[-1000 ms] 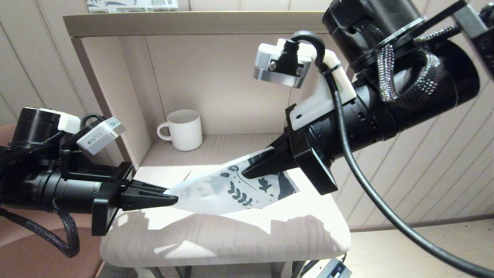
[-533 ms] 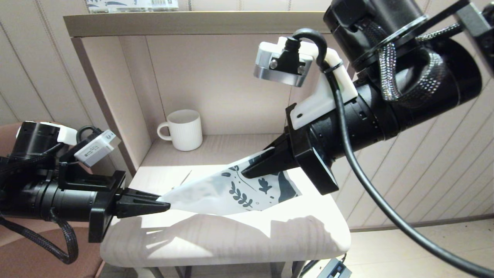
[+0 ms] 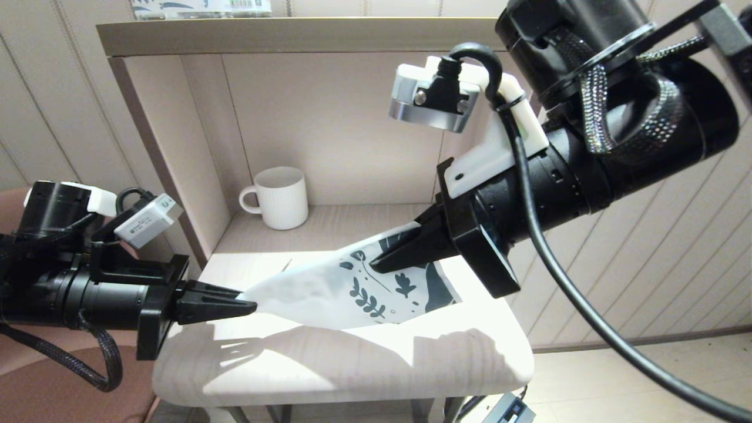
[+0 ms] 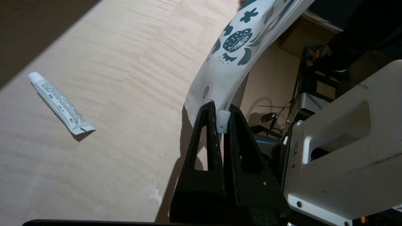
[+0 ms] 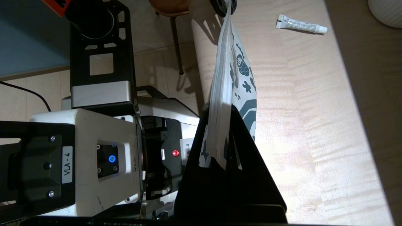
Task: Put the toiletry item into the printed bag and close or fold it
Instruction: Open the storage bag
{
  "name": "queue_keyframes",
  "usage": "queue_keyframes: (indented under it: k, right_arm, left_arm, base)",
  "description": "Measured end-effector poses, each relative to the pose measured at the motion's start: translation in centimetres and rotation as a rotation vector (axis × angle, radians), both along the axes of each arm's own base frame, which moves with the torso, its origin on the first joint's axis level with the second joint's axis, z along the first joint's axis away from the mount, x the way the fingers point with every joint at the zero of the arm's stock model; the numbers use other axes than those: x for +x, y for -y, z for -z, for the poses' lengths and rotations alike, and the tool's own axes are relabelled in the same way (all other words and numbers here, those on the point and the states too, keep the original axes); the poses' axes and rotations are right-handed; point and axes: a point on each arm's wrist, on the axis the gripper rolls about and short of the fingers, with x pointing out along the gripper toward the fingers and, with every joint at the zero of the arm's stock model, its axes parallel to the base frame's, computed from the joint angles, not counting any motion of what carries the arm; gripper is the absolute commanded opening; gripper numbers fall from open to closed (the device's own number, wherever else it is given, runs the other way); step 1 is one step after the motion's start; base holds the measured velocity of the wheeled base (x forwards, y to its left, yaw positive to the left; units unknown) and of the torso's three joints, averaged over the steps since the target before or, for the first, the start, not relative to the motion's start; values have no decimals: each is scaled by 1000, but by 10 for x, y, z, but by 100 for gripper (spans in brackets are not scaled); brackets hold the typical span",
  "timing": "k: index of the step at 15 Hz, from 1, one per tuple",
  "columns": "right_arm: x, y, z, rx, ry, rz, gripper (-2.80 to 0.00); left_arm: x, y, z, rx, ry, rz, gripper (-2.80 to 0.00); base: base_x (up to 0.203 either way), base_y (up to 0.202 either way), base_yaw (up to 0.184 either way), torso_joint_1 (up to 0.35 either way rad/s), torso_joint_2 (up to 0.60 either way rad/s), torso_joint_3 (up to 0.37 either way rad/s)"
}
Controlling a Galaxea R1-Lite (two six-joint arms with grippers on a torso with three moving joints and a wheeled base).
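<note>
One printed bag point(image 3: 352, 288), one toiletry tube point(image 4: 59, 103), one mug point(image 3: 281, 197), two tools.

The left gripper point(image 4: 221, 121) has its 2 black fingers point(image 4: 205, 141) pressed together on the small translucent slider point(image 4: 222, 119) at one end of the printed bag point(image 4: 234, 59). The bag arches up and away from the fingertips, its dark leaf and flower print showing at the far end, clear of the pale wooden tabletop point(image 4: 132, 94). Well apart from the gripper, the toiletry item point(image 4: 59, 103), a small white tube with fine print, lies flat on the tabletop. Beyond the table edge stands what seems to be white and black robot hardware point(image 4: 342, 150), partly in shadow.
</note>
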Motion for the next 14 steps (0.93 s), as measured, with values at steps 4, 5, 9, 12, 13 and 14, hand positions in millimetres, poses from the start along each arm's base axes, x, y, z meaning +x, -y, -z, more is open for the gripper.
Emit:
queue_keyframes:
  k: [4, 5, 9, 12, 13, 14]
  right_arm:
    - [1, -1, 1, -2, -2, 0, -280]
    - [1, -1, 1, -1, -2, 0, -280]
    - [1, -1, 0, 2, 1, 1, -280]
    - [0, 1, -1, 6, -6, 1, -280]
    - [-2, 2, -1, 7, -14, 3, -280]
    - [-3, 3, -1, 8, -22, 4, -280]
  left_arm:
    - [1, 0, -1, 0, 7, 2, 0]
    - [1, 1, -2, -3, 7, 4, 0]
    - [-1, 0, -1, -5, 5, 5, 0]
    - [-2, -8, 0, -17, -10, -25, 0]
    - [-3, -12, -1, -34, -22, -29, 0]
    - [-4, -14, -2, -49, -35, -34, 0]
  base:
    - [0, 0, 0, 0, 0, 0]
    - [0, 0, 0, 0, 0, 0]
    - [0, 0, 0, 0, 0, 0]
    - [0, 0, 0, 0, 0, 0]
    - [0, 0, 0, 0, 0, 0]
    - [0, 0, 0, 0, 0, 0]
